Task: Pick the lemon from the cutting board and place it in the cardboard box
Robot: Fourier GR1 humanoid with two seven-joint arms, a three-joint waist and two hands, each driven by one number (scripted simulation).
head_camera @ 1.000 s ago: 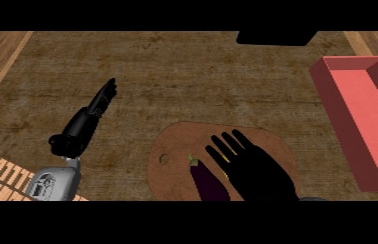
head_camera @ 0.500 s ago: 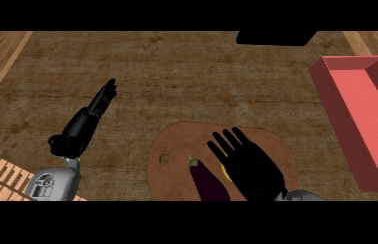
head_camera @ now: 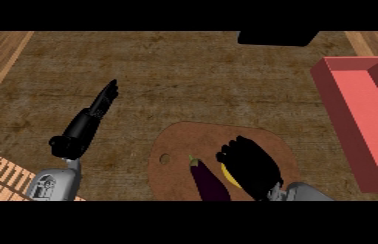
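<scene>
While the brown counter (head_camera: 184, 78) holds a round cutting board (head_camera: 177, 143) at 6 o'clock, the right hand (head_camera: 249, 164) curls over the yellow lemon (head_camera: 228, 174) there. Left hand (head_camera: 92, 118) stays straight, holding nothing.

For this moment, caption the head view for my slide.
Right hand curled over the lemon on the cutting board, beside an eggplant.

The robot shows two arms, both seen beside the round brown cutting board (head_camera: 221, 163). The left hand (head_camera: 94, 113), to the left of the board, is black and slim, with a glossy black wrist part below it. Under this comes a grey metal forearm with a round socket detail. The right hand (head_camera: 249, 164), over the board, is black too, and its forearm is grey.
</scene>
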